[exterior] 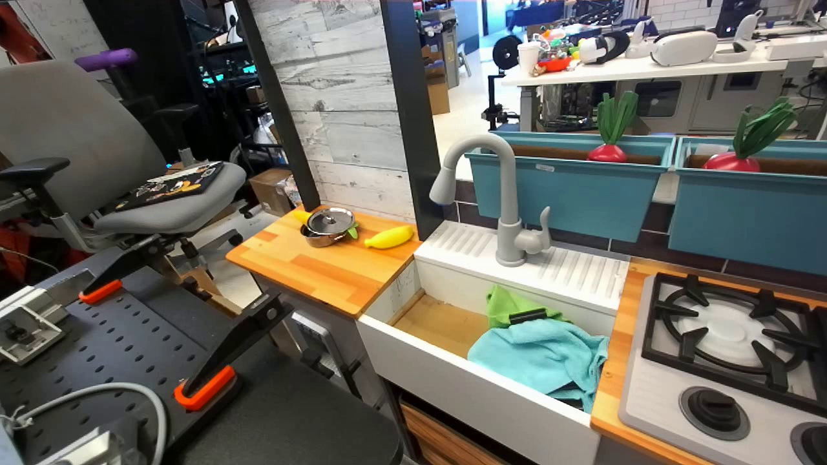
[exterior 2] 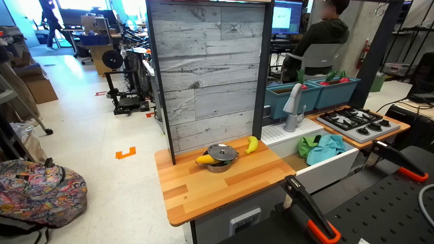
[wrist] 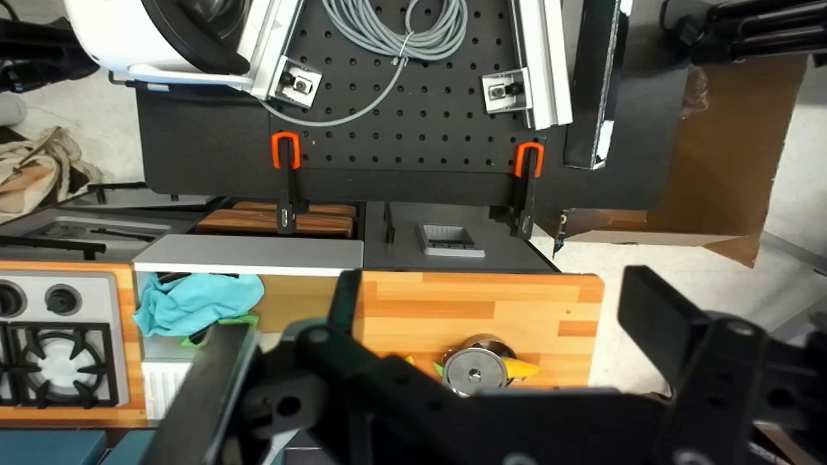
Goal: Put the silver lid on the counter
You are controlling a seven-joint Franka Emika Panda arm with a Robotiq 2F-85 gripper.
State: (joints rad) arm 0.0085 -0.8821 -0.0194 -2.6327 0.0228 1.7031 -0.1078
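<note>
The silver lid [exterior 2: 222,151] lies askew over a pot [exterior 2: 218,168] — a yellow thing [exterior 2: 205,159] poking out beneath — on the wooden counter [exterior 2: 203,191]; the gripper [wrist: 494,290] is spread wide

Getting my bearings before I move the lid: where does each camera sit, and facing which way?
Wrist view: mounted by the end effector, which shows open; facing down over table and counter.
Exterior view: set high, facing across the table to the sink; no end effector.
Exterior view: set high, table at lower right, facing counter and panel; no end effector.
Both exterior views share lid, pot and faucet.
</note>
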